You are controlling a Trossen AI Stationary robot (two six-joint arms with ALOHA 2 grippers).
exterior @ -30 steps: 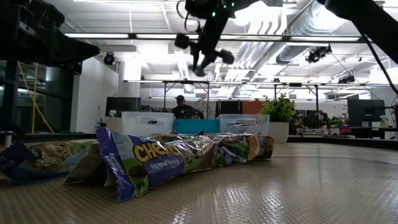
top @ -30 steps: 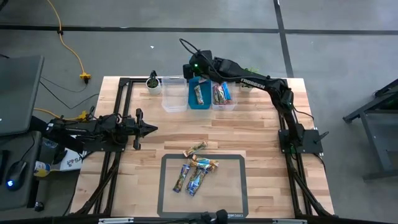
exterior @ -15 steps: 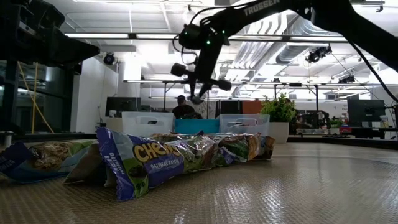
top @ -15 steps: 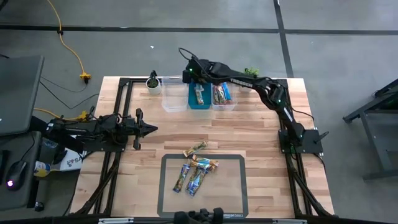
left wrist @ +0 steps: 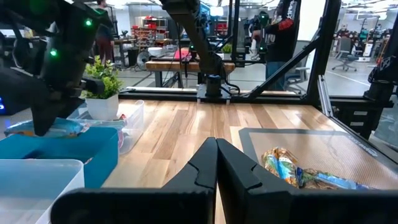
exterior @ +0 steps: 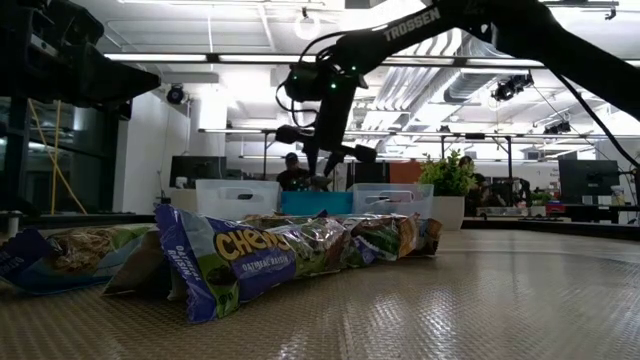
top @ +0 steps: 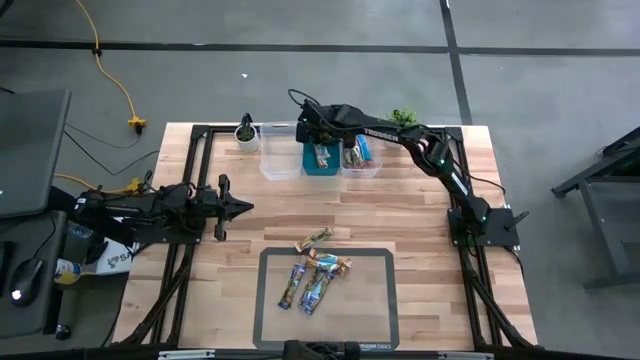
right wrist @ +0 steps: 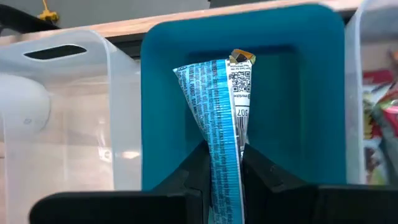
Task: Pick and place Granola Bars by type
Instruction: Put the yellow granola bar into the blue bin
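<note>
Left gripper [top: 243, 207] waits at the table's left side, fingers pressed together on nothing. Loose bars [top: 313, 272] lie on the mat [top: 375, 320] near the front. Right gripper [right wrist: 224, 163] pinches a blue bar [right wrist: 221, 118] over the teal bin [right wrist: 155, 112].

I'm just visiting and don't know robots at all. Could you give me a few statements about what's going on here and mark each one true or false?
1. The right gripper is shut on a blue-wrapped granola bar. True.
2. That bar hangs over the clear plastic bin on the left end of the row. False: it is over the teal plastic bin in the middle.
3. The left gripper holds a bar too. False: it is shut on nothing, off to the table's left side.
4. Several wrapped bars lie on the dark-edged grey mat. True.
</note>
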